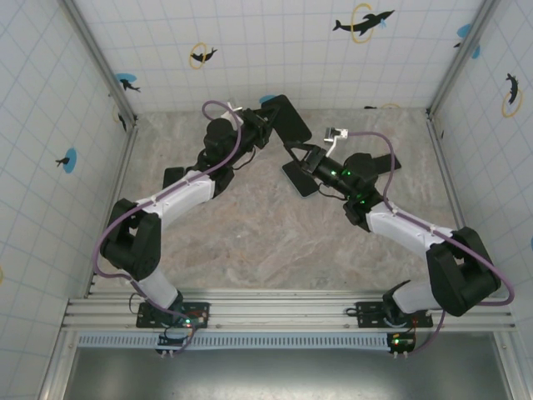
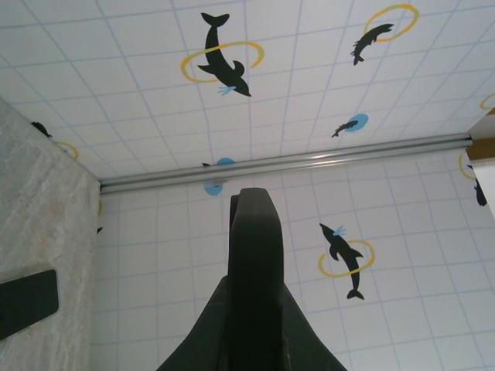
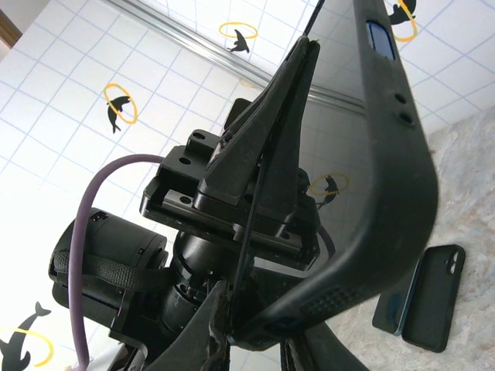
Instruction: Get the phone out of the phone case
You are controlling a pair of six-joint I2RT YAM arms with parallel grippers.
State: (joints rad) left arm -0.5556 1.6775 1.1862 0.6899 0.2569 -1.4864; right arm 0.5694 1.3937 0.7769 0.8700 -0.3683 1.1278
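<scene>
The phone point(image 2: 254, 232) stands edge-on between the fingers of my left gripper point(image 2: 254, 305), which is shut on it. From the right wrist, the phone point(image 3: 249, 232) is a thin dark edge. The black phone case point(image 3: 394, 154) bows away from it to the right in a long curve. The two meet at the bottom, where my right gripper point(image 3: 246, 340) is part open at the case's lower corner. From above, the black slab point(image 1: 290, 118) hangs over the back of the table between my left gripper point(image 1: 266, 127) and right gripper point(image 1: 308, 158).
Other dark cases lie flat on the marble table: one at the left point(image 1: 175, 177), one behind the right arm point(image 1: 385, 163), and a dark flat piece point(image 1: 300, 180) just below the right gripper. Tiled walls close the sides and back.
</scene>
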